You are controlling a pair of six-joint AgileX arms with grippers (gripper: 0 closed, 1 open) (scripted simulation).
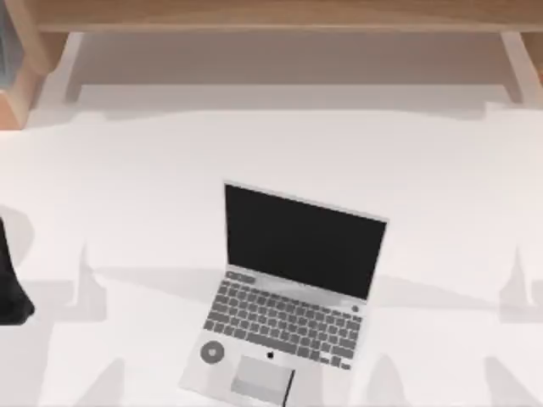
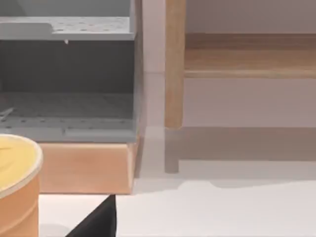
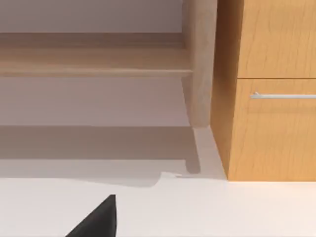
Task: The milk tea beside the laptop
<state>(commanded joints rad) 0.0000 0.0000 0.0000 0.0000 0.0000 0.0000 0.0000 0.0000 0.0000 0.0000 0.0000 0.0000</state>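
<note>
Left claw [image 2: 96,219], state unreadable, sits near the milk tea [image 2: 17,185]; your careless approach could topple it, far from the laptop [image 1: 293,292].

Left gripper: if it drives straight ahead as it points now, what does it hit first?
Likely the wooden base under the grey shelf unit, straight ahead across bare table. The milk tea sits off to one side of that line, though depth is unclear.

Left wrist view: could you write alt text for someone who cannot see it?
The milk tea, a tan cup with a creamy yellow top, stands on the white table. Past it a grey perforated shelf unit sits on a wooden base, with a wooden post farther off.
</note>
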